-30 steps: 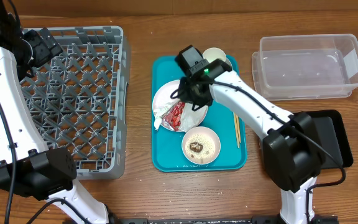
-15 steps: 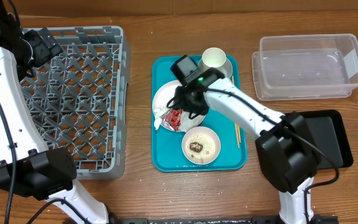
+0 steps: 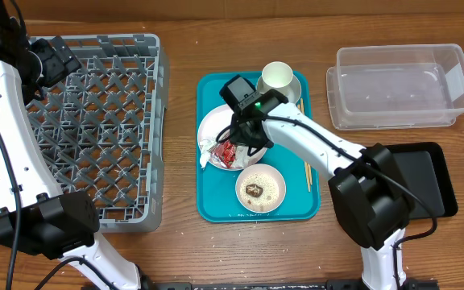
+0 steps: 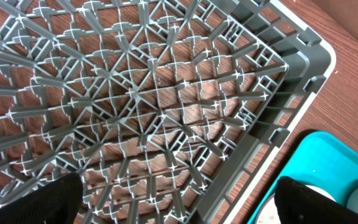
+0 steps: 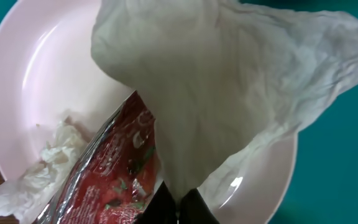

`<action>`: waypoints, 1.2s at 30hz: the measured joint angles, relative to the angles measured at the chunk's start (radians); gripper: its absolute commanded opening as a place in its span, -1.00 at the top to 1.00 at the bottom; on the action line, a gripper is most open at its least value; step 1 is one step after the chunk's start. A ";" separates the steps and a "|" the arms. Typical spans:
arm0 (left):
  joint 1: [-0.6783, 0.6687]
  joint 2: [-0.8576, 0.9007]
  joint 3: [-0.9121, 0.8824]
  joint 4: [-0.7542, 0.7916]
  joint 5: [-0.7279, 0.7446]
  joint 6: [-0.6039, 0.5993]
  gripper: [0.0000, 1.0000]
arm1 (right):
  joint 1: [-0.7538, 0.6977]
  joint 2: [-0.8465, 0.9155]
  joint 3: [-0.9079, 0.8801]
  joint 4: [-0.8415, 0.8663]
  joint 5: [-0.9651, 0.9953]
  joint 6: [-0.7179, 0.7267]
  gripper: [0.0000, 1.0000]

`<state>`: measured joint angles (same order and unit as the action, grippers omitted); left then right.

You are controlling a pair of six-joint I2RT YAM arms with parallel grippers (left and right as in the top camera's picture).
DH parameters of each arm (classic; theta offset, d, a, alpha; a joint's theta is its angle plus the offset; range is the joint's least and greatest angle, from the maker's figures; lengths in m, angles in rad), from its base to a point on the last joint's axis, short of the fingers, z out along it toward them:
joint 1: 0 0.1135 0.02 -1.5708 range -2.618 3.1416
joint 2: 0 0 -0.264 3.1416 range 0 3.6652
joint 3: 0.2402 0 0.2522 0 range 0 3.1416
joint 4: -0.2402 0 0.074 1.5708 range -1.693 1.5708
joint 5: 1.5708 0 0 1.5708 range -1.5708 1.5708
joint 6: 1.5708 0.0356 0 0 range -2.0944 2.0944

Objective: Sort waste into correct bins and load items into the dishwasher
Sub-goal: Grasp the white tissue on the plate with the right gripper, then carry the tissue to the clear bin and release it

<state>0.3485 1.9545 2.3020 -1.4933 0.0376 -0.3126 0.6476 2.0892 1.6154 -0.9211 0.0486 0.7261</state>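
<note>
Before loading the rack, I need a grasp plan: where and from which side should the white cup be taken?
Probably by the rim of the cup, from straight above, one finger inside: it stands upright on its saucer, mouth open upward.

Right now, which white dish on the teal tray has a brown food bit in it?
The small round dish at the tray's near end, brown bit at its centre. The large plate holds napkin and red wrapper.

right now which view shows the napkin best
Right wrist: the napkin fills the frame, pinched in the right hand over the plate, beside the red wrapper. Overhead, the arm hides most of it. The left wrist view shows the rack and tray, no napkin.
</note>
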 measured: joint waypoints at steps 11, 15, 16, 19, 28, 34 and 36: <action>0.000 0.000 0.000 0.000 0.000 0.000 -1.00 | -0.006 -0.007 0.192 -0.218 0.007 -0.029 0.92; 0.000 0.000 0.000 0.000 0.000 0.000 -1.00 | -0.010 -0.042 0.280 -0.243 0.023 -0.050 0.93; 0.000 0.000 0.000 0.000 0.000 0.000 -1.00 | -0.013 -0.053 0.297 -0.243 0.035 -0.054 0.93; 0.000 0.000 0.000 0.000 0.000 0.000 -1.00 | -0.033 -0.084 0.335 -0.250 0.074 -0.060 0.93; 0.000 0.000 0.000 0.000 0.000 0.000 -1.00 | -0.212 -0.158 0.369 -0.276 0.272 -0.026 0.93; 0.000 0.000 0.000 0.000 0.000 0.000 -1.00 | -0.459 -0.167 0.370 -0.253 0.325 0.033 0.90; 0.000 0.000 0.000 0.000 0.000 0.000 -1.00 | -0.535 -0.159 0.370 -0.241 0.320 0.043 0.16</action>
<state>0.3489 1.9545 2.3020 -1.4933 0.0376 -0.3126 0.1127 1.9297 1.9858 -1.1625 0.3687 0.7696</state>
